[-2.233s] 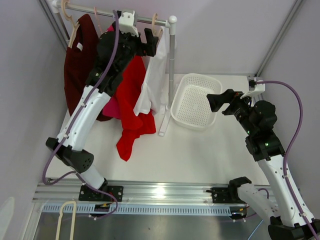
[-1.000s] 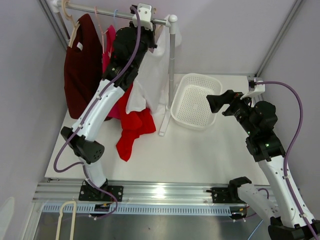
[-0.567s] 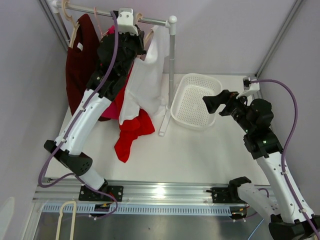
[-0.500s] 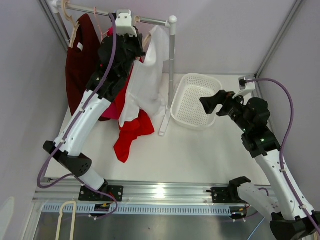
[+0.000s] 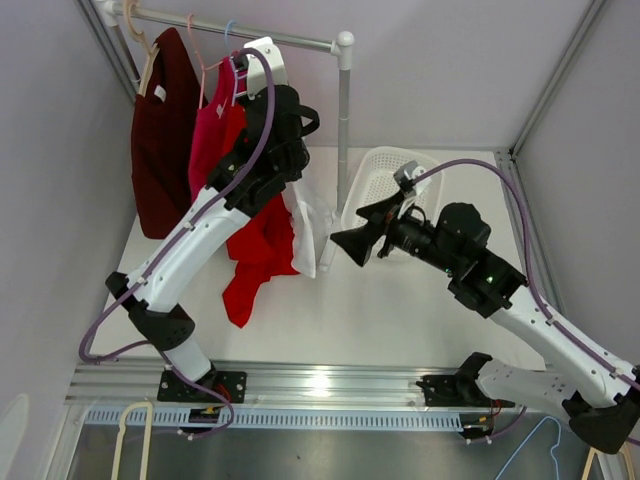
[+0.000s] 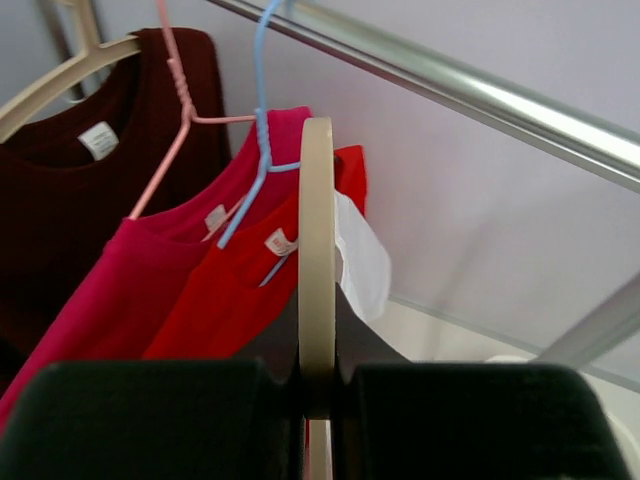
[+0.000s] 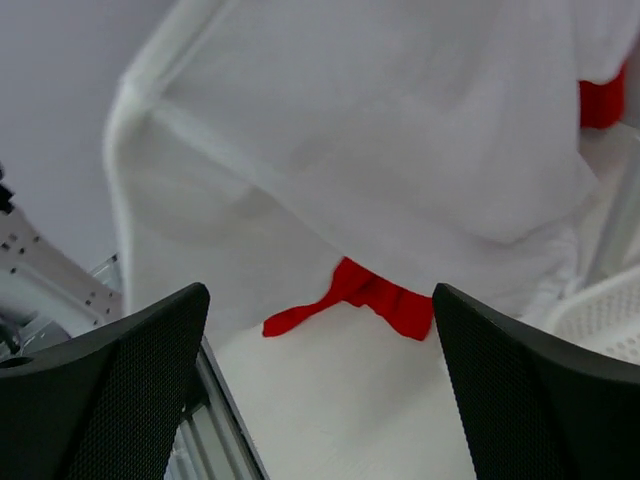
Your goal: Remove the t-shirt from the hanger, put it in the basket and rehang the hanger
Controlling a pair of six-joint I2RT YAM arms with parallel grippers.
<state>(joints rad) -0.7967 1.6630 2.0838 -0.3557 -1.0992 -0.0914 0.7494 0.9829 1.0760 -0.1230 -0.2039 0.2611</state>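
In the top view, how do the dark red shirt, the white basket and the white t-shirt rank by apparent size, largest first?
1. dark red shirt
2. white basket, partly hidden by the right arm
3. white t-shirt, mostly hidden behind the left arm
True sizes stay unsure.

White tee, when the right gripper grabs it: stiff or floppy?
Likely floppy: the white t-shirt drapes in soft folds. Probably light, sagging below the beige hanger in the left gripper. Could bunch inside the right gripper.
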